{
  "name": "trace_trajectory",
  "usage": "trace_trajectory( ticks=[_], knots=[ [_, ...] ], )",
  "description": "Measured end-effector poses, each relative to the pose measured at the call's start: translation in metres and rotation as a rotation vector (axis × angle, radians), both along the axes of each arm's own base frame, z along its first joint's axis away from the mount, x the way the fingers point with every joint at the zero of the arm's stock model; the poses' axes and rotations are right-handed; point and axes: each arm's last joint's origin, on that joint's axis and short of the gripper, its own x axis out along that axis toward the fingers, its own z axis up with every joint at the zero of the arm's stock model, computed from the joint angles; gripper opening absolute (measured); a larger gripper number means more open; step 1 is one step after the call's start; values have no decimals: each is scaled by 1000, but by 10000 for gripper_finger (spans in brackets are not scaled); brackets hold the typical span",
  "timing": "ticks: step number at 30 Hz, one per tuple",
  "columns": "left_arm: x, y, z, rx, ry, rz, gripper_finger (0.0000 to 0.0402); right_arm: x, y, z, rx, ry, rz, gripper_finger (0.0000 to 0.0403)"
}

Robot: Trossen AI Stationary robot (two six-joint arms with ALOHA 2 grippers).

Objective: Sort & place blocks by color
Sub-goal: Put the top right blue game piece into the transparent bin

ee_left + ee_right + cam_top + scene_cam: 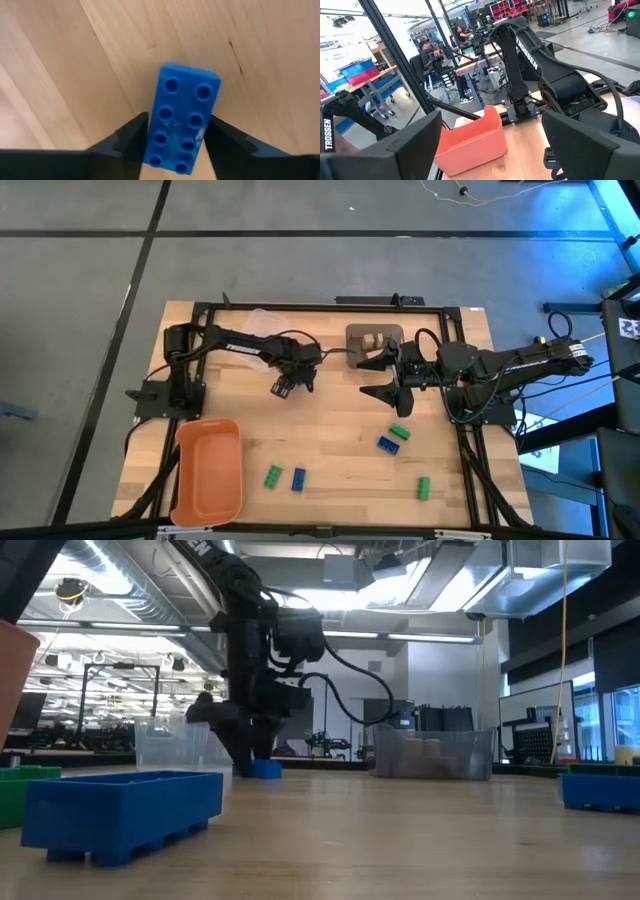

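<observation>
we have the left gripper (174,150) down on the surface (330,430) mid-table, its fingers (131,137) straddling a blue block (184,120) that lies flat, studs up, between them. they sit narrow along its long sides, but we cannot tell whether they are gripping it. to do this well, we should close squarely on both sides and lift straight so it doesn't twist. the right gripper (392,380) waits near the grey tray, fingers wide, holding nothing. other blocks (399,431) lie scattered nearer the front edge.
</observation>
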Motion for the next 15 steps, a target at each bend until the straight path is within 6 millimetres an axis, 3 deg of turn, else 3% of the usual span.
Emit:
trace_trajectory(
  ticks=[2,6,11,15],
  knots=[
    [-1,0,1,-11,15,35,131,0,0,0,0,0,0,344],
    [0,2,16,-63,78,144,125,0,0,0,1,0,0,344],
    [5,5,74,-197,-88,262,125,0,0,1,2,-7,0,344],
    [-6,-2,131,-283,-367,333,125,0,0,2,3,-16,0,344]
  ],
)
